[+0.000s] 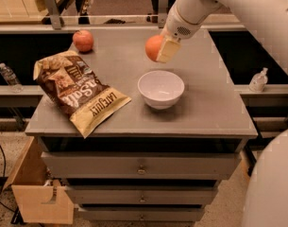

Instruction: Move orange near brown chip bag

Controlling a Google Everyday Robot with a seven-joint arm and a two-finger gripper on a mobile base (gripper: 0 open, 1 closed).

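Note:
My gripper [161, 49] is shut on the orange [153, 48], a bright round fruit, and holds it in the air above the grey table [214, 98], just behind the white bowl [161, 89]. The brown chip bag [77, 90] lies flat on the table's left front part, dark brown with tan ends and white lettering. The orange is well to the right of the bag, about a bowl's width away. My white arm reaches in from the upper right.
A redder apple-like fruit [83, 40] sits at the table's back left. The table has drawers [141, 167] below. A plastic bottle [9, 77] stands on a ledge at left, a small bottle [258, 80] on a ledge at right. An open cardboard box [37, 197] is at bottom left.

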